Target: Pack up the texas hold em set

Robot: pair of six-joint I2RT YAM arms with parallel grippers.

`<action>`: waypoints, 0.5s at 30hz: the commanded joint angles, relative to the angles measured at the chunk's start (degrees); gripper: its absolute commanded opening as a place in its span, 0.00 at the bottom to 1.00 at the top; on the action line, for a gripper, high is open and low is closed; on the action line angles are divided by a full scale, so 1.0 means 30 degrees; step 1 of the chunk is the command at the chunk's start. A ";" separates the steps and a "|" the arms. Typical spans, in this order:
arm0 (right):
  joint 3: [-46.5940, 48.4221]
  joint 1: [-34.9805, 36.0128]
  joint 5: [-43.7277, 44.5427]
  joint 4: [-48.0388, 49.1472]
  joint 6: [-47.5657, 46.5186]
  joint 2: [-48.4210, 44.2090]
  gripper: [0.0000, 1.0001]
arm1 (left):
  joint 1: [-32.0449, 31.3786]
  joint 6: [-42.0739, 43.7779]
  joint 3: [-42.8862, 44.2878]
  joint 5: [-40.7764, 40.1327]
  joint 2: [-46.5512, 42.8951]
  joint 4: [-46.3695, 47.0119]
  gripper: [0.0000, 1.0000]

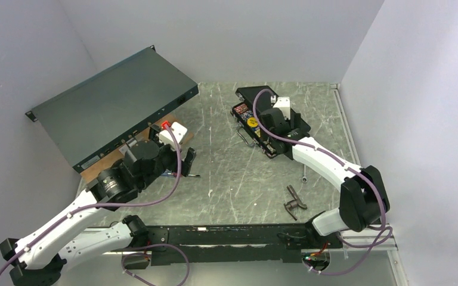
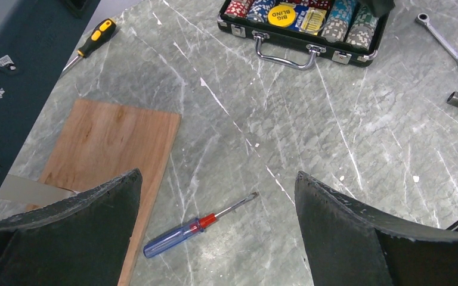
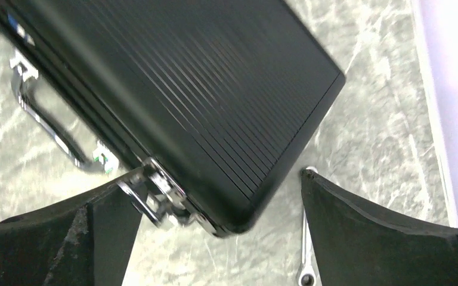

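The black briefcase (image 1: 244, 95) lies at the back right of the table, its chrome handle (image 2: 287, 58) facing the left arm. Rows of multicoloured poker chips (image 2: 340, 25) and a yellow disc (image 2: 281, 13) show inside. In the right wrist view the ribbed black lid (image 3: 214, 89) hangs tilted over the case, above a chrome latch (image 3: 155, 196). My right gripper (image 3: 217, 179) is open, straddling the lid's corner; contact cannot be told. My left gripper (image 2: 217, 179) is open and empty above the table, far from the case.
A red-blue handled screwdriver (image 2: 179, 232) lies under the left gripper beside a wooden board (image 2: 107, 143). A yellow-black screwdriver (image 2: 92, 39) and a dark rack unit (image 1: 113, 104) sit at the left. A silver wrench (image 3: 304, 256) and a black tool (image 1: 295, 202) lie near the right arm.
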 commanded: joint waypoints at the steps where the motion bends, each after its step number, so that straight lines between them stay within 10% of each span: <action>1: -0.0317 0.0217 -0.1126 -0.3046 0.0912 -0.1271 1.00 | 0.0046 -0.0107 0.0326 0.0104 0.0351 0.0324 0.99; 15: -0.0715 -0.3497 -1.3768 -0.0364 0.1278 -0.2524 0.95 | 0.0122 -0.0049 0.0287 -0.0209 0.1995 0.0353 0.99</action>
